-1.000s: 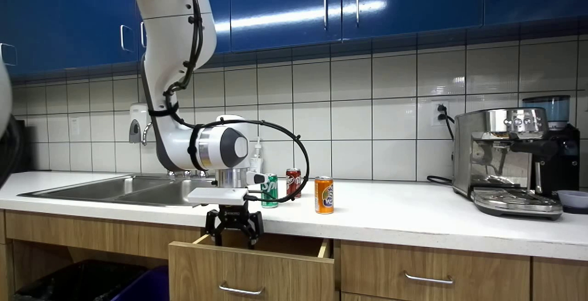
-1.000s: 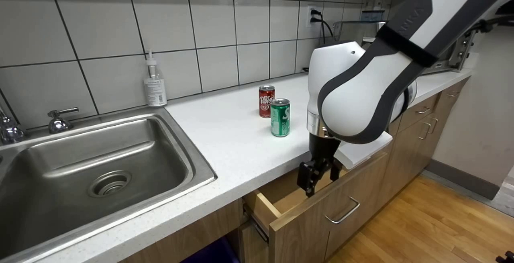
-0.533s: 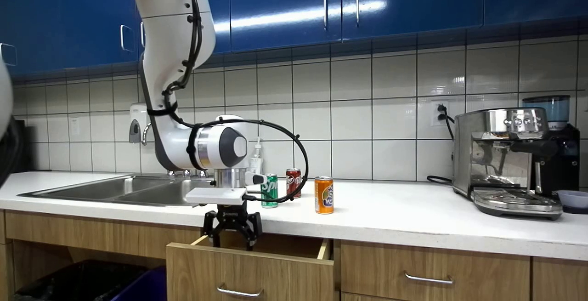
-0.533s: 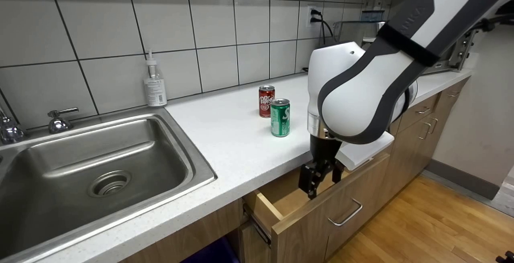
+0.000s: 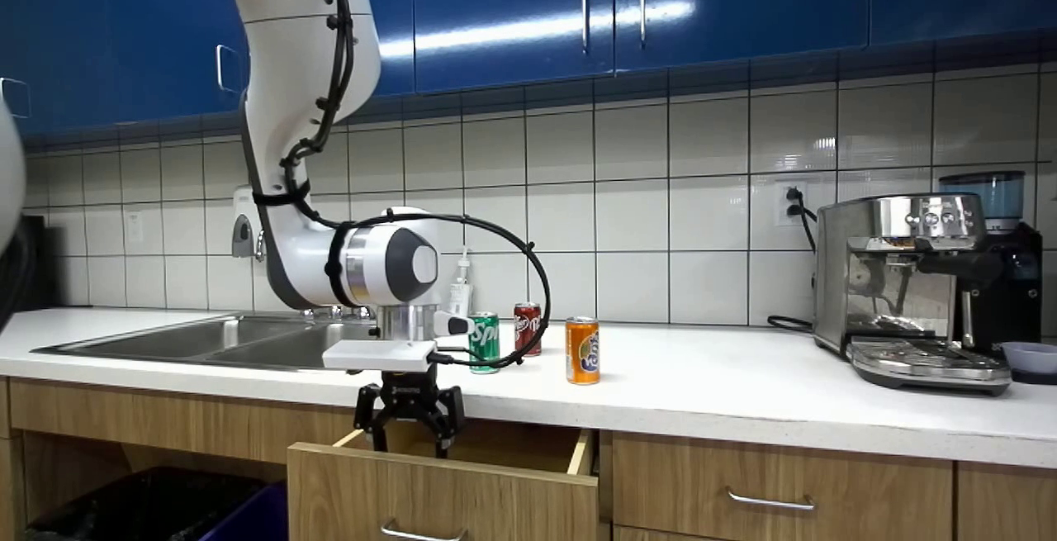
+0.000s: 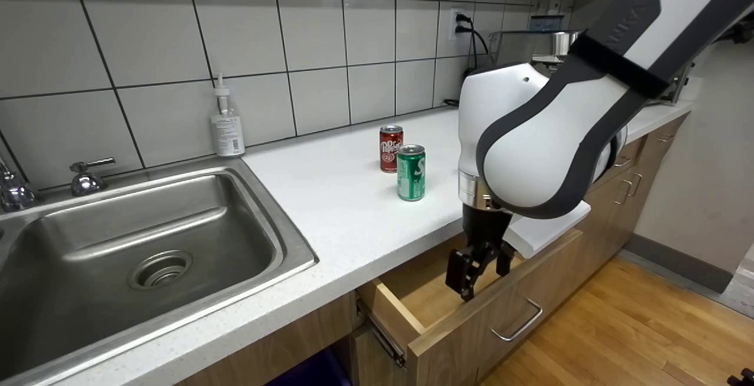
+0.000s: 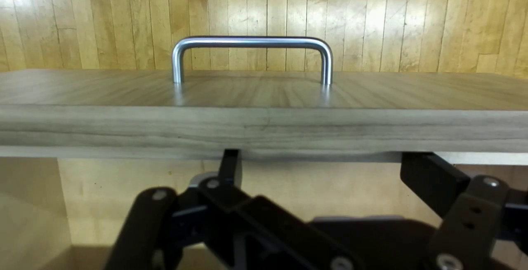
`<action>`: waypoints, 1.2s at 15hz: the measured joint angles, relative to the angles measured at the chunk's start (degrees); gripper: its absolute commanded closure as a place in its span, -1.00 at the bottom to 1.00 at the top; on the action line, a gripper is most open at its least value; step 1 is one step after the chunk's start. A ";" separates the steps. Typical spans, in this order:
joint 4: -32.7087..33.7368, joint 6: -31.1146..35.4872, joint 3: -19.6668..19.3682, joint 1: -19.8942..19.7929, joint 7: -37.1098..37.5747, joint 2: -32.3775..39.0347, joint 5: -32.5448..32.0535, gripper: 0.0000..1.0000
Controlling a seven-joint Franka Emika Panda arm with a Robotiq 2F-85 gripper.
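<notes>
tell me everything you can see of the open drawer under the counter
The drawer stands open beneath the edge of the white counter. Its front looks like brown, grained wood, with a silvery, metal-looking bar handle bent at both ends; the box behind looks like paler wood. A rail shows along one side. A closed drawer sits beside it. The jaws, spread apart, hang inside, close against the front's inner face; touch is hard to confirm. Its inside is partly hidden.
</notes>
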 measured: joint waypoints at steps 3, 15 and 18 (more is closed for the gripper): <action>-2.08 0.00 0.01 0.24 0.11 -1.27 0.00 -1.00; -9.89 0.00 0.97 1.36 1.26 -6.05 0.00 -1.00; -11.37 0.00 1.60 1.54 1.71 -6.96 0.00 -1.00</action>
